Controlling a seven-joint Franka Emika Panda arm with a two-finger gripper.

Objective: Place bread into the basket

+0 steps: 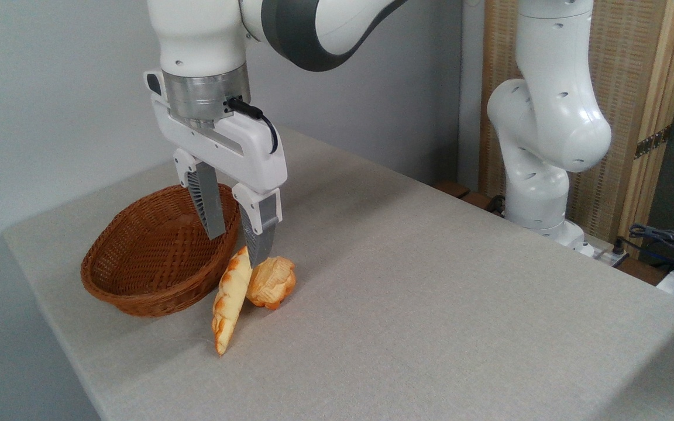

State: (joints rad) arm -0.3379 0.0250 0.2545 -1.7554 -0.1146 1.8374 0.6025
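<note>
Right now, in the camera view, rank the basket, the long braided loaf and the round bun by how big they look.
1. basket, clearly largest.
2. braided loaf, long and narrow.
3. bun, smallest, partly hidden behind the loaf.

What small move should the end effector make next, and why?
Probably shift right and descend over the bun: the open end effector hangs above the braided loaf, both lie outside the basket.

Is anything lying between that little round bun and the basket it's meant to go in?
Yes. The long braided loaf lies against the bun, between it and the basket. The open hand hangs just above them.
</note>
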